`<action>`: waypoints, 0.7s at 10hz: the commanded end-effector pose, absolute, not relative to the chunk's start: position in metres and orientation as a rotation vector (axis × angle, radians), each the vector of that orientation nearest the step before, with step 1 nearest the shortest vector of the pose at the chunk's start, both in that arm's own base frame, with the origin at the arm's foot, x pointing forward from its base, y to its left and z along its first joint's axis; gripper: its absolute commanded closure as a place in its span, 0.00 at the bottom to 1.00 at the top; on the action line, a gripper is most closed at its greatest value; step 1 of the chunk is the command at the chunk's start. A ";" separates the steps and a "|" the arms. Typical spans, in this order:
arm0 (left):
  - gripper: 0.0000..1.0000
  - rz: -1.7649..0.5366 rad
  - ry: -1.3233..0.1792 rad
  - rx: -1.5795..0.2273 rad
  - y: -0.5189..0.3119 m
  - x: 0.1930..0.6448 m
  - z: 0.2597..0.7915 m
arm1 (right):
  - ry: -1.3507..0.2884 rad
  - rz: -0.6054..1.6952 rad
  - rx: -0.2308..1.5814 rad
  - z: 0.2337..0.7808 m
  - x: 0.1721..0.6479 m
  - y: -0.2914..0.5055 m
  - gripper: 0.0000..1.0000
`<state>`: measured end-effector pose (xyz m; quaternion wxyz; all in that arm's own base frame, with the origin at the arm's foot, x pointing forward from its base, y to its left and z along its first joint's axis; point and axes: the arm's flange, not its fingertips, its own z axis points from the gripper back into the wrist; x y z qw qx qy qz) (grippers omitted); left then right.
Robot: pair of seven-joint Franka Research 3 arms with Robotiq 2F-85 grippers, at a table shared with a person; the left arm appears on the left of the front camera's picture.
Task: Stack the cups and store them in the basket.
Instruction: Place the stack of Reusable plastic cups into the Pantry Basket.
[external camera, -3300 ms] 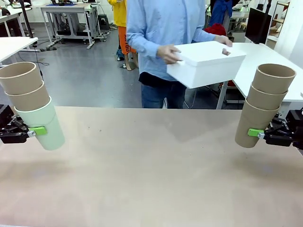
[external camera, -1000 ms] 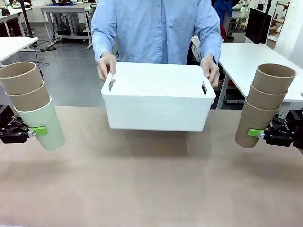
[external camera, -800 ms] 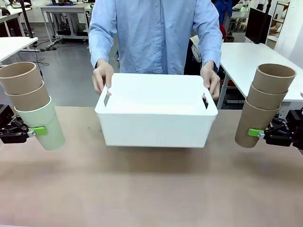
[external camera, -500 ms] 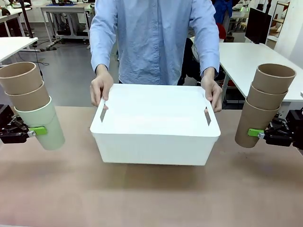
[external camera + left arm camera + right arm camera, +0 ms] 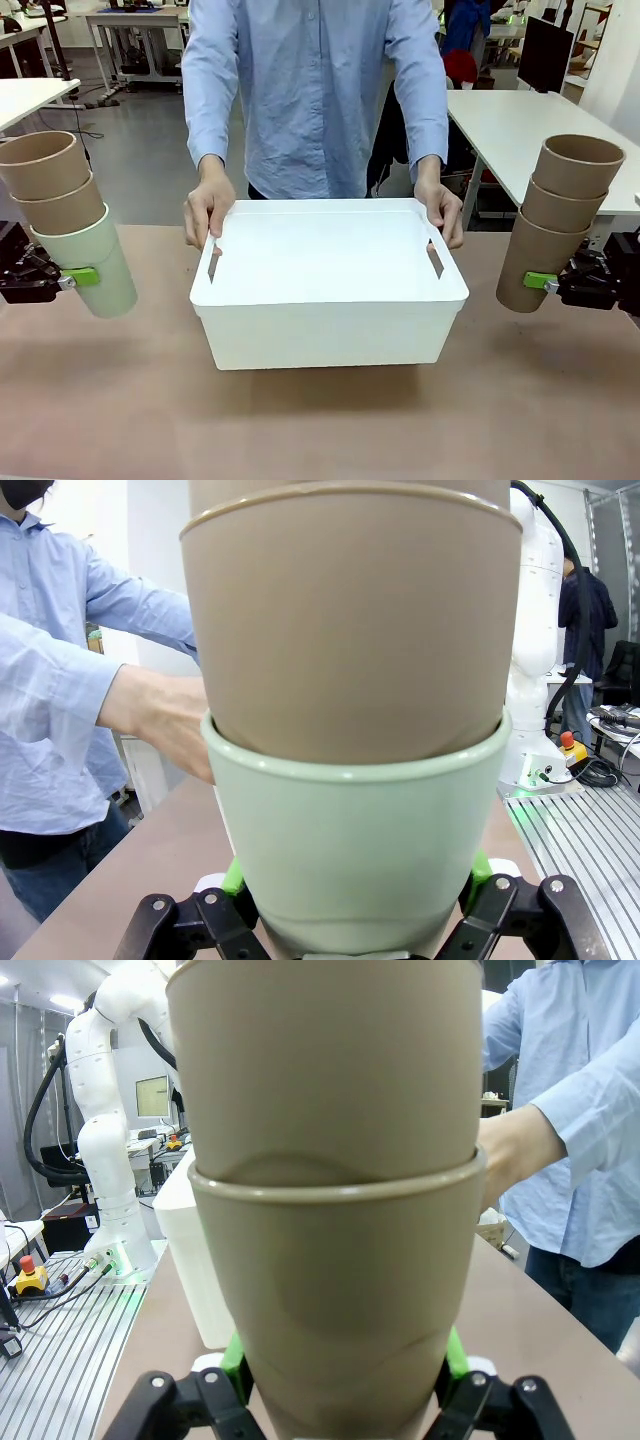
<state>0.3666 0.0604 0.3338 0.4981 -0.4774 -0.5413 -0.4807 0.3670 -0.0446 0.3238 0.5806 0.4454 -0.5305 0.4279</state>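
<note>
Cut off at the picture's sides in the front view: both robot arms, with little more than the black fingers and green pads showing. Blocked in both wrist views by the held cups – most of the scene beyond, and the topmost cup of each stack cropped at the upper edge. Hard to make out: the basket's inside, washed to plain white, and whether either stack's base touches the counter (image 5: 320,430).

Left hand (image 5: 80,277) at the far left edge, fingers level and pointing inward, clamped around the lower part of a mint green cup (image 5: 95,262). Nested in that cup, two tan cups (image 5: 62,212), mouths tilted up and to the left. From the left wrist, the same grip (image 5: 355,920): green pads pressed to either side of the mint cup (image 5: 355,830), a tan cup (image 5: 350,630) seated in it.

Right hand (image 5: 542,281) at the far right edge, mirrored pose, closed tight on the bottom tan cup (image 5: 530,262) of a three-cup stack leaning up and to the right. From the right wrist (image 5: 345,1400), pads against the lowest cup (image 5: 335,1300).

Between the two stacks, well apart from both – the white basket (image 5: 325,335), just above the counter's middle, held by a person's hands (image 5: 205,212) at the slot handles on its left and right ends.
</note>
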 end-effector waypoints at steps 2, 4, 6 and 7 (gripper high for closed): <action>0.12 -1.172 -1.323 -1.157 0.060 0.365 0.337 | -1.242 1.010 1.034 0.328 0.366 -0.046 0.15; 0.12 -1.172 -1.323 -1.157 0.060 0.365 0.337 | -1.242 1.010 1.034 0.328 0.366 -0.046 0.15; 0.12 -1.172 -1.323 -1.157 0.060 0.365 0.337 | -1.242 1.010 1.034 0.328 0.366 -0.046 0.15; 0.12 -1.172 -1.323 -1.157 0.060 0.365 0.337 | -1.242 1.010 1.034 0.328 0.366 -0.046 0.15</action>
